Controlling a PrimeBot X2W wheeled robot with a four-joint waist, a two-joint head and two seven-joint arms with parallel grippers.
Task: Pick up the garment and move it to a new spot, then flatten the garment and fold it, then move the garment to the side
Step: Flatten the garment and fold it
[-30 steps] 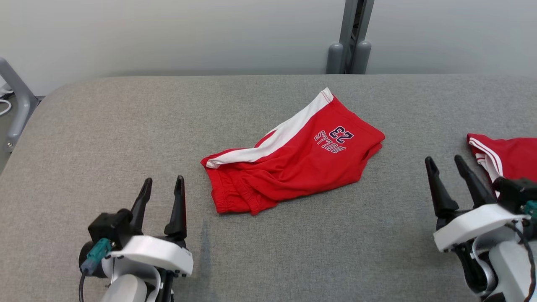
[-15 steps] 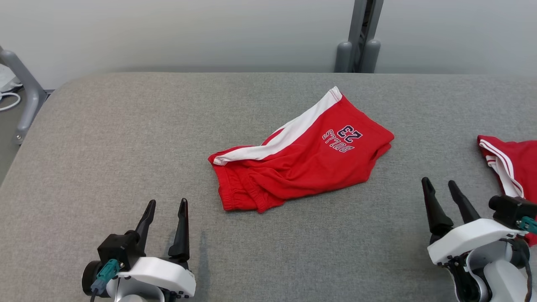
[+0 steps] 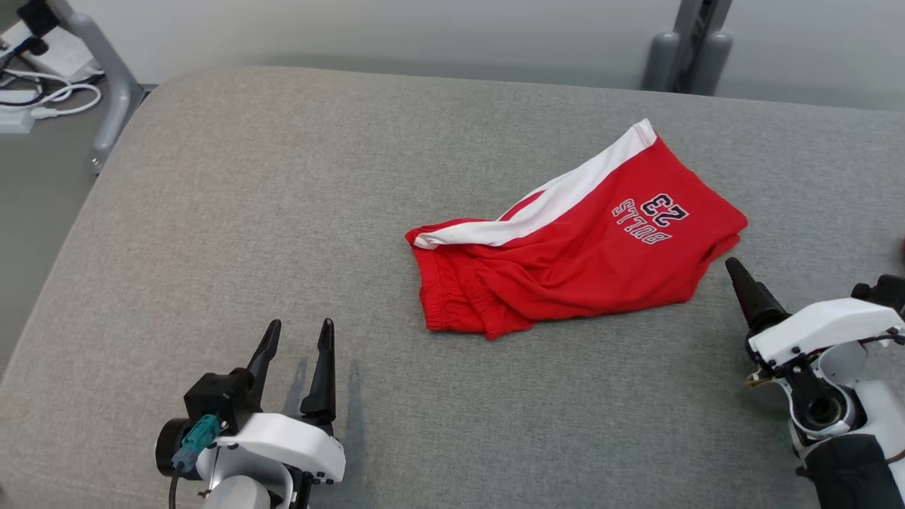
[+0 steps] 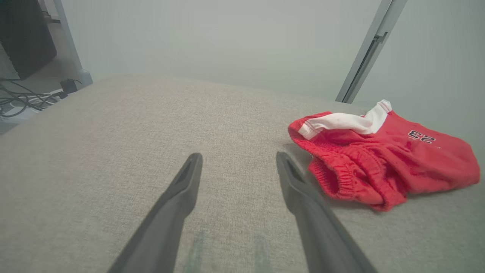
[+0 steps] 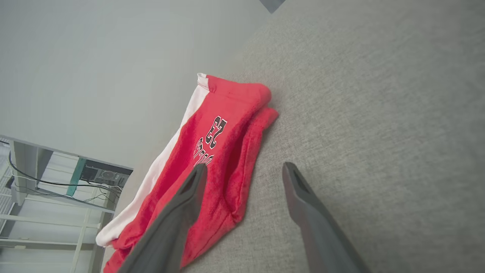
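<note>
A pair of red shorts lies crumpled near the middle of the grey fabric-covered table, a little toward the robot's right. They are not held by either gripper. A white side stripe runs along their far edge, and the navy "BULLS 23" print sits upside down to the head camera near the leg end. The gathered elastic waistband faces the robot's left and is bunched into folds. The left gripper hovers low over bare fabric at the near left, its two dark fingers spread apart and empty, pointing away from the robot. In its wrist view the shorts lie ahead and to the right of the fingers, near but apart from them. The right gripper is also parted and empty. Its own wrist view shows one finger crossing in front of the red cloth and the other over bare table, but whether either touches the shorts cannot be told. In the head view one right finger points at the shorts' near right corner, just beside the leg hem. A grey post stands behind the table, and white cables lie on the floor at the far left.
</note>
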